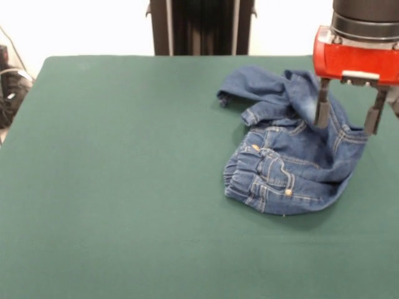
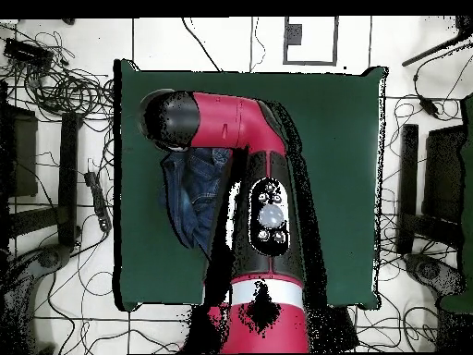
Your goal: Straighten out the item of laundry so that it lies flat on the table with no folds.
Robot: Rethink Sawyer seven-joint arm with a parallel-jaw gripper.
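Observation:
The small blue denim jeans (image 1: 290, 149) lie crumpled on the right side of the dark green table (image 1: 124, 187) in the front view, waistband toward the front, legs bunched toward the back. My gripper (image 1: 346, 119) hangs over the right part of the heap, its two fingers spread apart with denim below and behind them; the tips are well above the cloth. In the overhead view the jeans (image 2: 194, 199) show left of the arm on the table (image 2: 342, 185), and the arm hides the gripper.
The robot's pedestal (image 1: 201, 26) stands at the table's far edge. The red and black arm (image 2: 263, 185) spans the table's middle in the overhead view. Cables and stands (image 2: 55, 83) lie on the floor around the table.

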